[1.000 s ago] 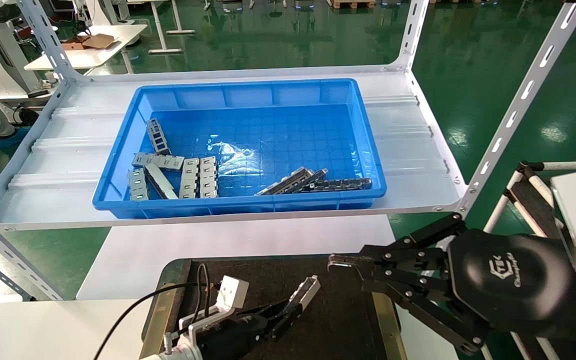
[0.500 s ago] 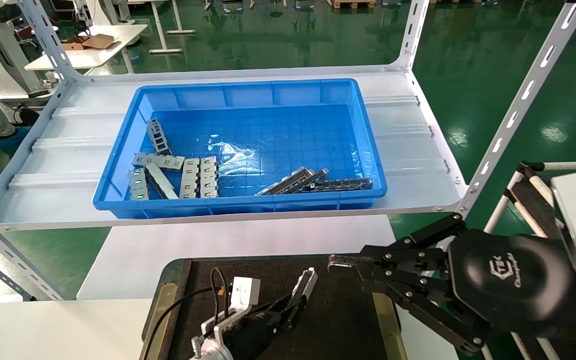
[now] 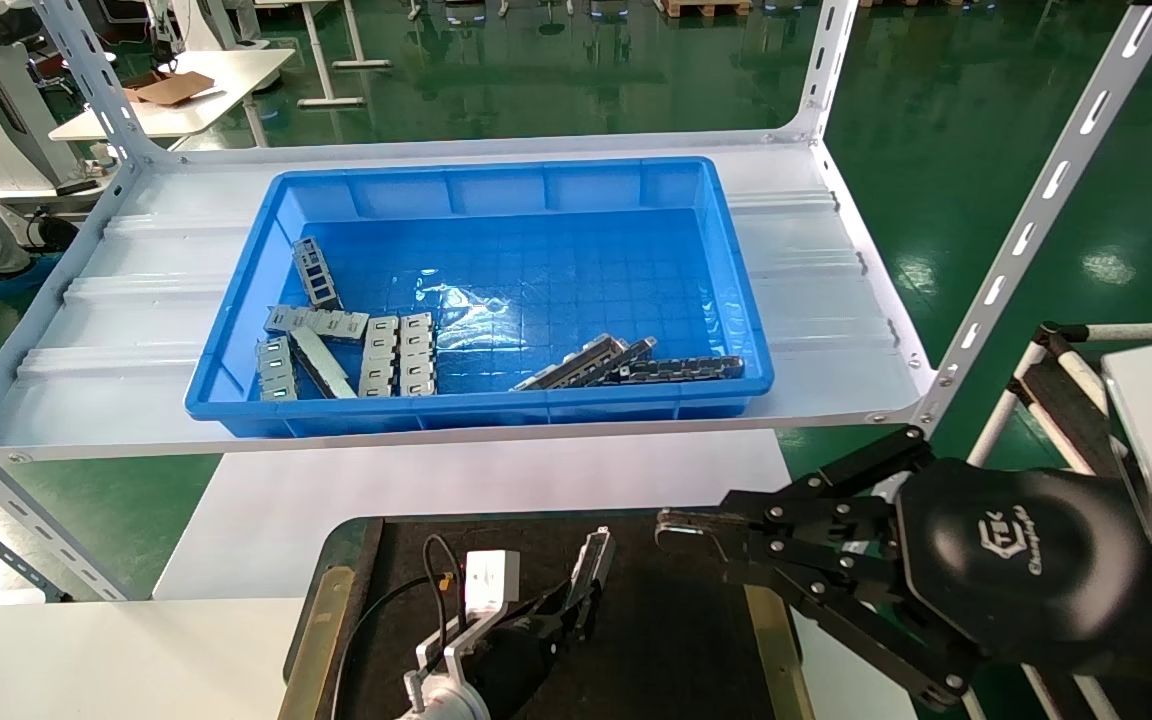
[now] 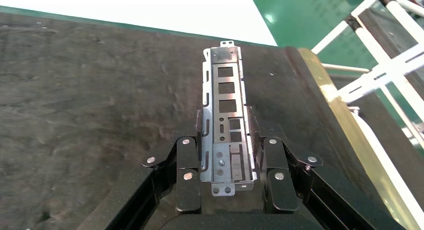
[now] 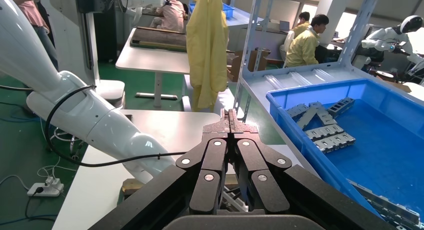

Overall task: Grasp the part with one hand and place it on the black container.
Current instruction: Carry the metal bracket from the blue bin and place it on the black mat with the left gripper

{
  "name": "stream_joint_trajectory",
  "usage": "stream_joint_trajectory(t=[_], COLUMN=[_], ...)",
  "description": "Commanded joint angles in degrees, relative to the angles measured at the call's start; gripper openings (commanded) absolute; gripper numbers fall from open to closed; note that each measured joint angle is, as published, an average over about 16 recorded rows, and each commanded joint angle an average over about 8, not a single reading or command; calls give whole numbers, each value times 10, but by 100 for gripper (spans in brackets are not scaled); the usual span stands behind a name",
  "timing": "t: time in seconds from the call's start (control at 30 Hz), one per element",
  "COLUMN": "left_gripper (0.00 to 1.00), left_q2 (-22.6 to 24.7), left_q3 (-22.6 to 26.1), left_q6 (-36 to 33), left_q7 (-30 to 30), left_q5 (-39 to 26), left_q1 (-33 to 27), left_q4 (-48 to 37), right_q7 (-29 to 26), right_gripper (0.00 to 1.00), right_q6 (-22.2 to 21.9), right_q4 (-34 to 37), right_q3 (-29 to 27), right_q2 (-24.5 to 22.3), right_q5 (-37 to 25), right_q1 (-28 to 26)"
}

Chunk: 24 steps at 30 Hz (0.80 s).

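Note:
My left gripper (image 3: 568,605) is shut on the part (image 3: 591,564), a slim silver-grey rail with rectangular windows. In the left wrist view the part (image 4: 224,110) sits between the two fingers (image 4: 186,162) and sticks out forward over the black container (image 4: 90,100). The container (image 3: 676,620) is the flat black felt tray with brass side strips at the bottom of the head view. My right gripper (image 3: 664,523) is shut and empty, hovering over the tray's right side; it also shows in the right wrist view (image 5: 229,114).
A deep blue bin (image 3: 481,405) stands on the white metal shelf (image 3: 126,330) beyond the tray, with several grey parts (image 3: 346,345) at its left and dark rails (image 3: 636,365) at its front right. Slotted shelf posts (image 3: 1026,230) rise at the right.
My left gripper with the part has moved a little left and farther over the tray, and the part now stands more upright. The right arm has not moved.

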State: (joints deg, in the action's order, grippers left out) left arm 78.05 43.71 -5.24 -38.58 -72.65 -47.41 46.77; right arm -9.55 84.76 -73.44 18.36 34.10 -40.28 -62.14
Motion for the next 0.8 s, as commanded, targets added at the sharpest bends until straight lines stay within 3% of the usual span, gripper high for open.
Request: stream_joint_trajectory(t=[0.03,0.33,0.37,0.4,0.47,0.63,0.73,0.8], left_gripper=[0,0,0,1,12,75,100,100], left_q2=[1,1,1,1,1,1,1,1], left_q3=[19,102,111,119,136,173,193,206], left_q6=[21,83,89,95,107,128,136,141], left_q7=[-11,-54,-59,-62,-69,-87,-97,-103], left_q5=[7,51,56,60,70,96,113,123], left_q1=[-5,-24,-26,-28,-31,-41,-46,-50], left_q4=[-3,-17,-19,-20,-22,-25,-27,-28], right_q7=[0,0,0,0,0,0,0,0], right_gripper=[0,0,1,9,33,95,100,100], right_q6=[0,0,0,0,0,0,0,0], right_q4=[0,0,0,0,0,0,0,0], right_q3=[0,0,0,0,0,0,0,0], right_q2=[0,0,0,0,0,0,0,0], right_q5=[0,0,0,0,0,0,0,0], right_q1=[0,0,0,0,0,0,0,0])
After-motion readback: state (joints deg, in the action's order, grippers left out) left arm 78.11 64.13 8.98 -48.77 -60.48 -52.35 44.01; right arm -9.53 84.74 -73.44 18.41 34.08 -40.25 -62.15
